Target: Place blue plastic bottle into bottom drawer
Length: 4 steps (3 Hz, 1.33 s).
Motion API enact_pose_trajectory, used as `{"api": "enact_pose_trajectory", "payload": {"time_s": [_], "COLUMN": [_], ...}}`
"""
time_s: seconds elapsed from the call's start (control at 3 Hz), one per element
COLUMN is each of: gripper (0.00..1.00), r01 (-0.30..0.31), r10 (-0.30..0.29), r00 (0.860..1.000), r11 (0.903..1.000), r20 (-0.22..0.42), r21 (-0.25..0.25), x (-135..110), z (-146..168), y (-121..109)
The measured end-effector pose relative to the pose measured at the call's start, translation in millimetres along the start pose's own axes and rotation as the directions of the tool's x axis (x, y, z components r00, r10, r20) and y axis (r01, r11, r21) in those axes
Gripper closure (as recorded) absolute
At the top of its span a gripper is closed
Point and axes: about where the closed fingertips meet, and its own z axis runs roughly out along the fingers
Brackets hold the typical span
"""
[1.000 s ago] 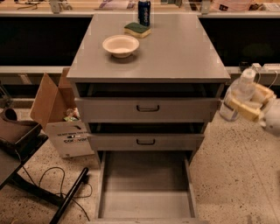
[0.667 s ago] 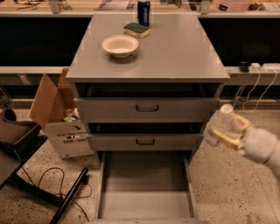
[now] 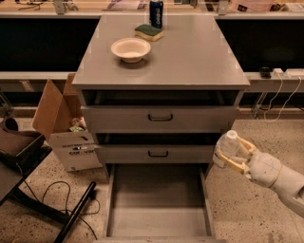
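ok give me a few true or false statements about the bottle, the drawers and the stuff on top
1. The tool grips the blue plastic bottle to the right of the cabinet. True.
2. The bottle lies in the bottom drawer. False: it is held in the tool, outside the drawer's right side.
3. The bottom drawer is pulled open. True.
4. The bowl sits inside the middle drawer. False: it sits on the cabinet top.
5. The dark blue can stands on the floor. False: it stands at the back of the cabinet top.
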Motion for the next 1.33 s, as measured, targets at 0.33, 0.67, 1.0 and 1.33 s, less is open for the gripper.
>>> {"api": "enact_pose_trajectory", "payload": {"time_s": [0.33, 0.67, 1.0, 1.33], "gripper": [1.0, 1.0, 1.0, 1.0], "r01": [-0.096, -0.185, -0.193, -0.153], "r10": [0.096, 0.185, 0.194, 0.152], "r00": [0.995, 0.983, 0.981, 0.988], "r11": [0.9947, 0.9802, 0.9749, 0.9732], "r20": [-0.006, -0.002, 0.002, -0.019], "r21": [-0.038, -0.07, -0.111, -0.172], "x": [65, 130, 201, 276], "z": [28, 54, 93, 135], "y": [31, 67, 109, 151]}}
